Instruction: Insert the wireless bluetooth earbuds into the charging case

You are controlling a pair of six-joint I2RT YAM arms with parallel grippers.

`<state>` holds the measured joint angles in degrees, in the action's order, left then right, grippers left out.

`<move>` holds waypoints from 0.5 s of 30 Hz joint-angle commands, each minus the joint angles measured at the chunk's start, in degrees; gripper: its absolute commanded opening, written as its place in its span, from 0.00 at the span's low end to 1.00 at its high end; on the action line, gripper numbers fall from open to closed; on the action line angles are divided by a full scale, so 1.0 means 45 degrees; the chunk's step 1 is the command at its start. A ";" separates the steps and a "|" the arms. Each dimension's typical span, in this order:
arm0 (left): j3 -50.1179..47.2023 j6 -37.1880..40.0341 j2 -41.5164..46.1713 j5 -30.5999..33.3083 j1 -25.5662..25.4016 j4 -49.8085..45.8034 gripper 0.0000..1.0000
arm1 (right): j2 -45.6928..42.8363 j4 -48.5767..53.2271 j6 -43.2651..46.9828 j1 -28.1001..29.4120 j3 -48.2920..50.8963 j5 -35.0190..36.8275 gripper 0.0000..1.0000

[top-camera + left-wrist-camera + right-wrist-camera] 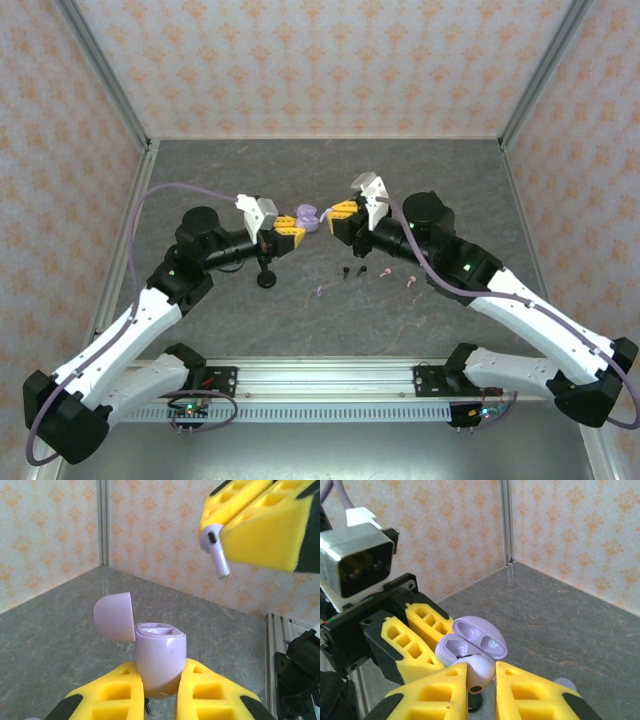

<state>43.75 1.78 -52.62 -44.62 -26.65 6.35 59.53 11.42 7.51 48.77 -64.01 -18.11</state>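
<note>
My left gripper (290, 230) is shut on the lilac charging case (160, 655), held upright above the table with its lid (114, 616) swung open. My right gripper (343, 210) is shut on a lilac earbud (479, 670), stem pointing down. It hangs just above and beside the open case (451, 647), apart from it. In the left wrist view that earbud (216, 547) sticks out of the yellow fingers (265, 527) at upper right. More earbuds lie on the table: two black (346, 271), two pale pink (385, 272) and one lilac (320, 291).
A round black puck (266, 278) stands on the table under my left wrist. Patterned walls close in the back and both sides. A metal rail (320, 378) with both arm bases runs along the near edge.
</note>
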 commanded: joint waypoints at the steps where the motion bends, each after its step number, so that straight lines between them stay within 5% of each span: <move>1: 0.0051 0.0465 0.0306 0.0228 -0.0142 0.0850 0.00 | 0.0144 -0.0869 0.0257 0.0099 0.0190 0.0330 0.18; 15: 0.0339 0.0600 0.0229 0.0184 -0.0446 0.0648 0.00 | 0.0942 -0.1550 0.0168 0.0116 0.0096 0.0490 0.18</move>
<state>43.77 3.14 -52.25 -44.42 -28.14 7.42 63.44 6.81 7.77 48.88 -63.68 -16.64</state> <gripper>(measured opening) 0.137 0.178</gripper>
